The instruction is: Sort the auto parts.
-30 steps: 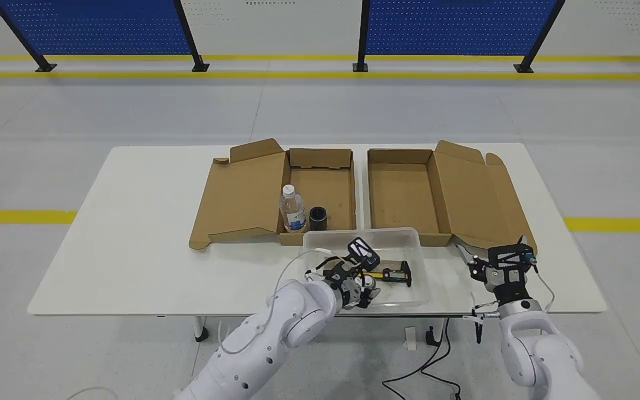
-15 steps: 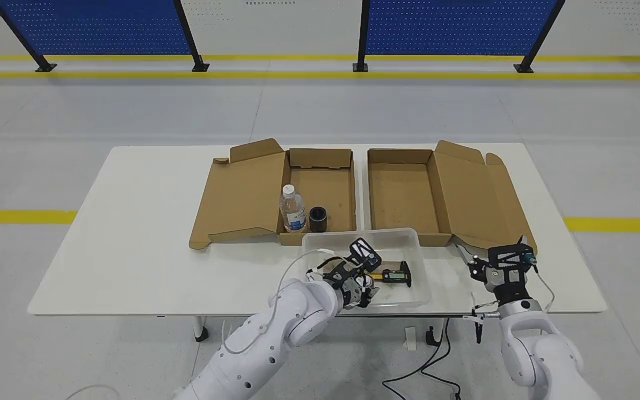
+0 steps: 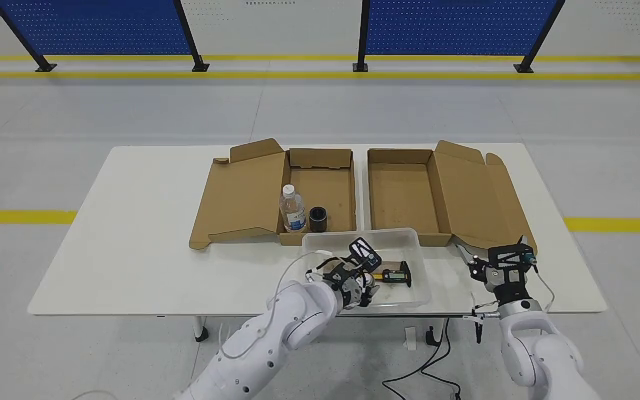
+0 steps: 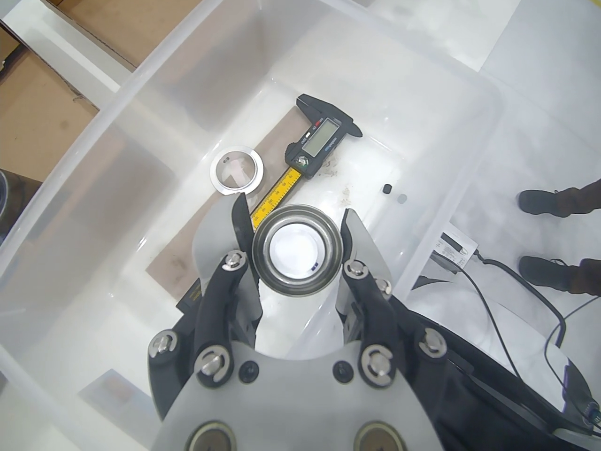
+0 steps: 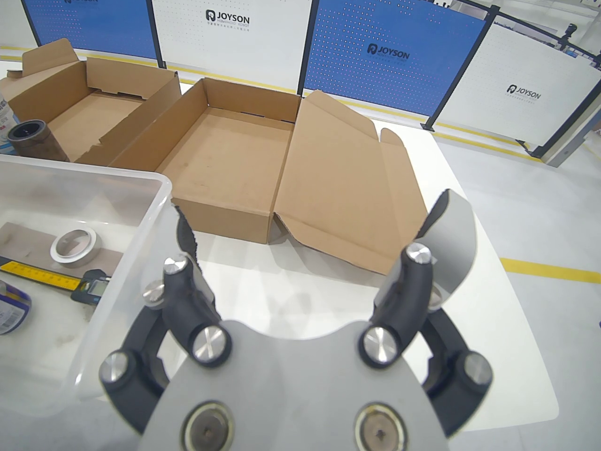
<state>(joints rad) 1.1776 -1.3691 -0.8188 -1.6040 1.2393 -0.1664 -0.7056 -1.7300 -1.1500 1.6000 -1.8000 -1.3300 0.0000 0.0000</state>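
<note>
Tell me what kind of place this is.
Probably a factory-style robot test hall: blue and white perforated partition panels, yellow floor lines, and a white table with open brown cardboard boxes for sorting parts.

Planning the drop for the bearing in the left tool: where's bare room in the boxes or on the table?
Right cardboard box: whole floor bare. Left cardboard box: far part bare; water bottle and black cylinder crowd its near end. Table left of the boxes: bare. Clear bin is crowded: caliper, metal ring, left tool holding the bearing.
</note>
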